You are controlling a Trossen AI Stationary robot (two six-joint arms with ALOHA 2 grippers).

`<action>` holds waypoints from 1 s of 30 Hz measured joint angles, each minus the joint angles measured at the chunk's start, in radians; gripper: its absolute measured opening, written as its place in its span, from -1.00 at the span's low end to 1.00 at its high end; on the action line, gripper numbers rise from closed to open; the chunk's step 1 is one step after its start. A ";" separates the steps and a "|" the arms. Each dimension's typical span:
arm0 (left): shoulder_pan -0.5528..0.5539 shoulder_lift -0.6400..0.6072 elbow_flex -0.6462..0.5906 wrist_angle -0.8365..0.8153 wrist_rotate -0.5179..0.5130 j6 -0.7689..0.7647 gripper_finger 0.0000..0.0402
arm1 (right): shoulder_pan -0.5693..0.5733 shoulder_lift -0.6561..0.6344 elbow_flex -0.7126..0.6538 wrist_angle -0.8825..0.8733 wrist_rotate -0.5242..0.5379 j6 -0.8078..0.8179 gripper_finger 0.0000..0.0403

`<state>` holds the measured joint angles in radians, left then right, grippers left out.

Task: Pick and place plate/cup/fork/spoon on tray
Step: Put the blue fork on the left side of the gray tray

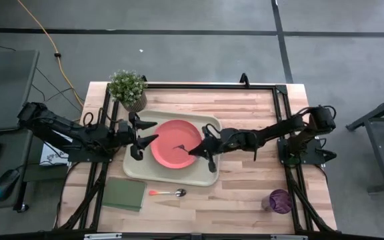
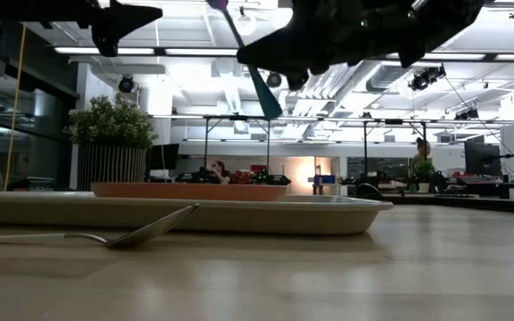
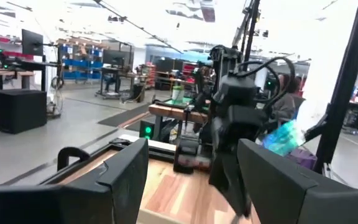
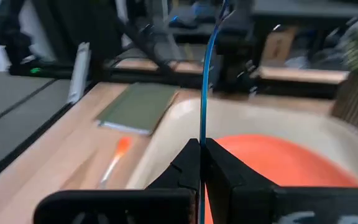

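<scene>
Left gripper (image 1: pixel 141 137): fingers spread, grasping nothing, at tray's (image 1: pixel 209 178) left edge. Orange plate (image 1: pixel 177 144): round, on cream tray. Right gripper (image 1: pixel 202 149): clenched on blue-handled fork (image 4: pixel 205 81), above plate. Spoon (image 1: pixel 168 193): pale wooden table (image 1: pixel 245 193). Purple cup (image 1: pixel 280 200): table's right

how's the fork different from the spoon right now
The fork is pinched in the shut right gripper and hangs in the air above the plate; the spoon lies flat on the bare table, outside the tray, with nothing holding it. The fork's handle is blue, the spoon's orange. Both are slim cutlery.
</scene>
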<state>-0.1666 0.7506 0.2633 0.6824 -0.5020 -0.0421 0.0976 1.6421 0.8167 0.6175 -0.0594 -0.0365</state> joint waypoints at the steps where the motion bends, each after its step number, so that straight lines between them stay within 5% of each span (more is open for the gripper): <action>1: 0.006 0.001 -0.002 0.004 0.009 -0.001 0.14 | -0.004 -0.004 -0.008 0.028 0.021 -0.011 -1.00; 14: 0.105 0.284 -0.005 0.306 0.162 0.035 0.14 | -0.124 -0.016 -0.411 0.808 0.127 0.155 -1.00; 22: 0.193 0.575 0.004 0.551 0.302 -0.009 0.14 | -0.124 -0.015 -0.301 0.663 0.127 0.135 -1.00; 30: 0.224 0.620 0.039 0.557 0.385 -0.033 0.14 | -0.122 0.001 -0.077 0.363 0.107 0.058 -1.00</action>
<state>0.0571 1.3708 0.3028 1.2392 -0.1171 -0.0746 -0.0247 1.6430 0.7398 0.9805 0.0475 0.0216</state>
